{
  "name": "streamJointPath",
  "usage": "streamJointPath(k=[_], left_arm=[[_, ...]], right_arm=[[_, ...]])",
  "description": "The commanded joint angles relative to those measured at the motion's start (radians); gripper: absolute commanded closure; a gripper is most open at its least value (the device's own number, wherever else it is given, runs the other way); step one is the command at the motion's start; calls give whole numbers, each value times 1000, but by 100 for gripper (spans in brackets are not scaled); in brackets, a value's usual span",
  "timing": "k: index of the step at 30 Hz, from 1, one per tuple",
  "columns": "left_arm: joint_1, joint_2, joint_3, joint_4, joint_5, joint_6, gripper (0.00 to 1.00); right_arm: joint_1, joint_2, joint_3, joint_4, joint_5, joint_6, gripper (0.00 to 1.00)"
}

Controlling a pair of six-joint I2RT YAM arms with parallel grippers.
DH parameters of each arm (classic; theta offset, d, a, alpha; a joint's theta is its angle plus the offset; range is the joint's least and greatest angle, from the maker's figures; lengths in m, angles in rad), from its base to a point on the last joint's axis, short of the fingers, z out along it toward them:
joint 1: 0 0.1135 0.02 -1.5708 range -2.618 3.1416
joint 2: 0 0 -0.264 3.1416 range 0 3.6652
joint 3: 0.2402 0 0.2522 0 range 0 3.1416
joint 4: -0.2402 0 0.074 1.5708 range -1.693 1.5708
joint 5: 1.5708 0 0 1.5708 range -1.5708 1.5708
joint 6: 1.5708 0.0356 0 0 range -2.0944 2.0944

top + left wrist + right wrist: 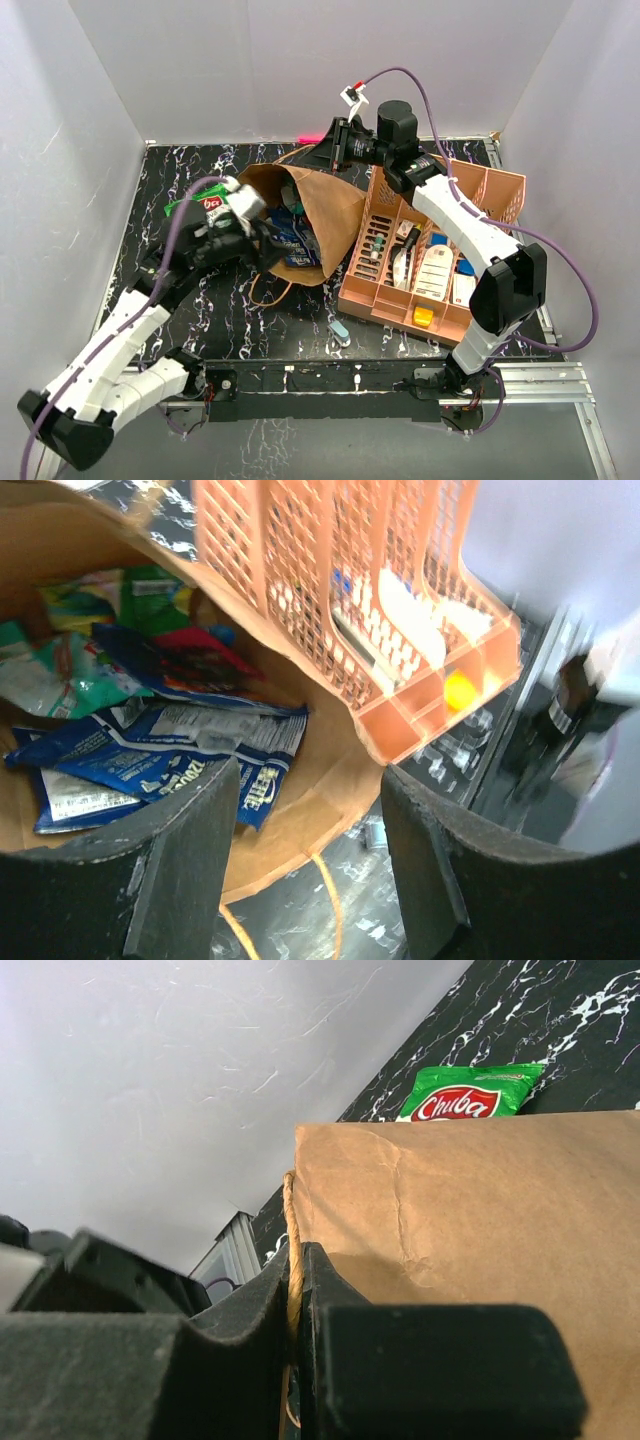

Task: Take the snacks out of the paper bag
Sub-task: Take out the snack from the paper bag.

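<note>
As seen from above, paper bag (330, 215): tipped on its side on the black marbled surface (270, 335), open mouth toward the left arm, just beside the orange tray (505, 190).
Snacks (150, 715): heaped inside the bag, with blue Kettle packets (262, 780) in front and green, red and teal ones behind.
Chuba packet (195, 198): green, outside the bag, flat on the surface near the mouth.
Left pincer (312, 785): released, fingers apart with nothing between, held at the bag's mouth.
Right pincer (297, 1300): clenched on the bag's twisted handle (292, 1230) at the far edge.
Capsule (340, 332): pale blue, on the surface near the tray's front.
</note>
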Motion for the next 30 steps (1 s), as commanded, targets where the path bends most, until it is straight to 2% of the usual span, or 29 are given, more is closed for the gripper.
streamJointPath(k=[1,4,7,13,19,30], left_arm=[[-157,62,68,-100,-111,479,42],[-191,93,64,-77,-165,648,40],[-206,137,68,-104,-136,857,37],[-210,223,59,-45,-154,1084,37],[-214,332,96,-10,-173,1197,36],[-230,511,99,120,-214,1254,38]], right_arm=[[0,-39,70,16,11,-29,93],[1,-40,75,13,14,-30,93],[0,-42,77,9,16,-31,93],[0,-40,83,2,17,-35,93],[1,-25,98,-6,12,-37,93],[1,-25,93,-19,11,-46,93]])
